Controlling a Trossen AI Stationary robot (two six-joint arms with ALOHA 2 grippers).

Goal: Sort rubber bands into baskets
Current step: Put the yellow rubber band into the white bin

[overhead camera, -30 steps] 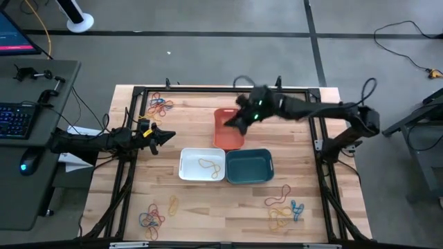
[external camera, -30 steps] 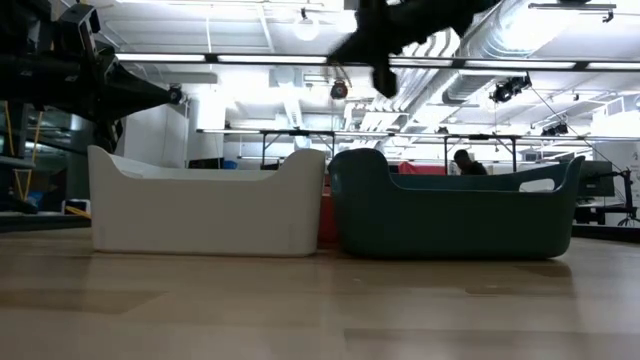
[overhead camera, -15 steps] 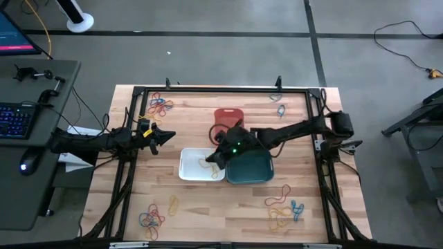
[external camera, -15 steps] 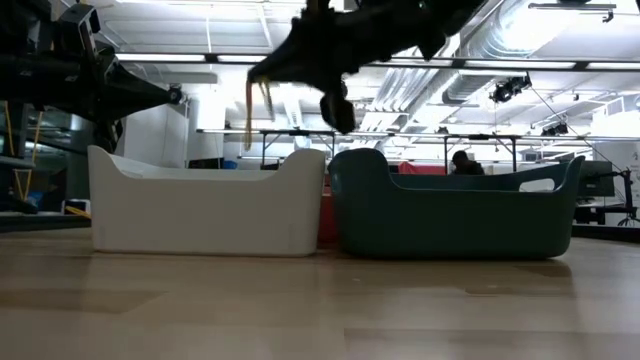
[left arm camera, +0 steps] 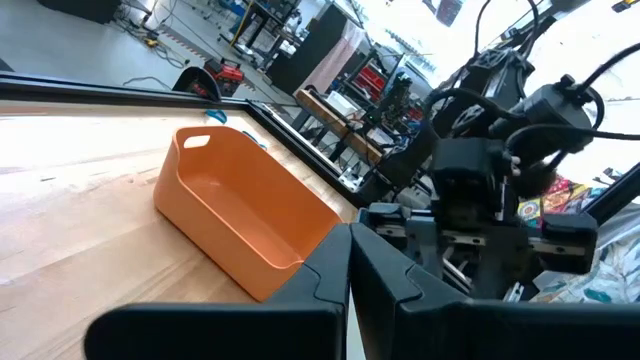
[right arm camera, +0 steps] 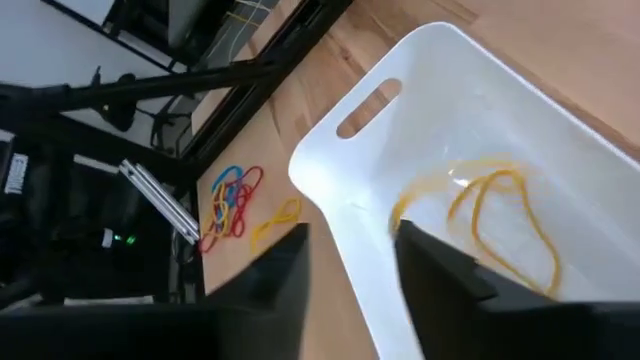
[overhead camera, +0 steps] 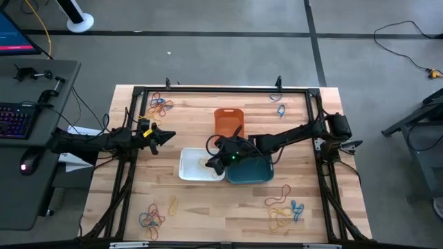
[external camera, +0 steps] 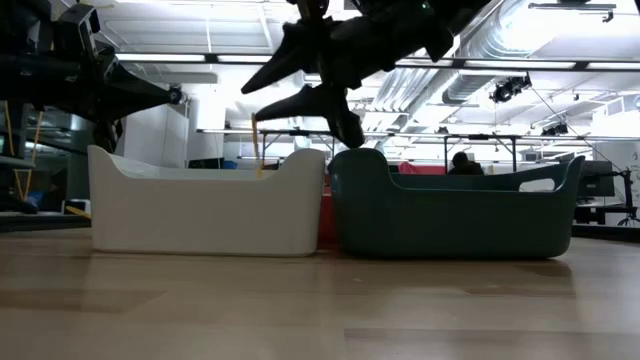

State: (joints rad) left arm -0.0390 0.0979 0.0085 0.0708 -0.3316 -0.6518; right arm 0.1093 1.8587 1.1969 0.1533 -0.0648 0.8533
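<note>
High view showed the right gripper (overhead camera: 212, 163) spread open over the white basket (overhead camera: 190, 169), a yellow rubber band (external camera: 257, 150) dangling from one finger into it. The left gripper (overhead camera: 166, 135) waited clenched near the table's left edge.

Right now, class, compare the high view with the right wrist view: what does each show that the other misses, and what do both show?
Only the high view shows the orange basket, the teal basket, the left gripper waiting at the table's left edge, and three of the four heaps of bands near the corners. Only the right wrist view shows the white basket's handle slot. Both show the white basket with yellow rubber bands inside and the right gripper open above it.
</note>
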